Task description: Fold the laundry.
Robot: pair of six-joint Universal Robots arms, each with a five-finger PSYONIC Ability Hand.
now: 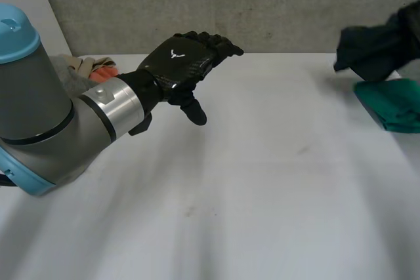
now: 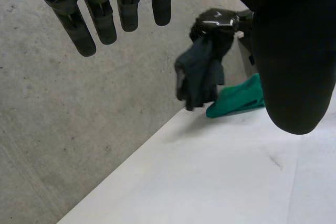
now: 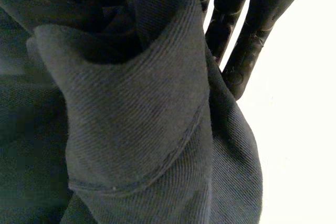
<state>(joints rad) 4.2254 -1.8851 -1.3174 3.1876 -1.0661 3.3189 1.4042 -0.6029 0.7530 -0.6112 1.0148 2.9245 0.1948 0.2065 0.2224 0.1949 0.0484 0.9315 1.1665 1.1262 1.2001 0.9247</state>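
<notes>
My left hand [image 1: 187, 63] hovers above the white table [image 1: 262, 181] near its middle, open, fingers straight and nothing in it. Its fingers [image 2: 100, 19] and thumb [image 2: 294, 51] hang spread in the left wrist view. At the far right, my right hand [image 2: 218, 22] is shut on a dark grey cloth [image 1: 374, 47], which hangs bunched from it above the table. In the right wrist view the dark cloth [image 3: 136, 119] is gathered against the palm, beside the fingers [image 3: 247, 40]. A green cloth [image 1: 394, 103] lies on the table just below the hanging dark cloth [image 2: 199, 74].
A pile of light and orange laundry [image 1: 85, 70] lies at the table's far left edge behind my left arm. A grey concrete wall [image 1: 262, 4] runs along the back of the table.
</notes>
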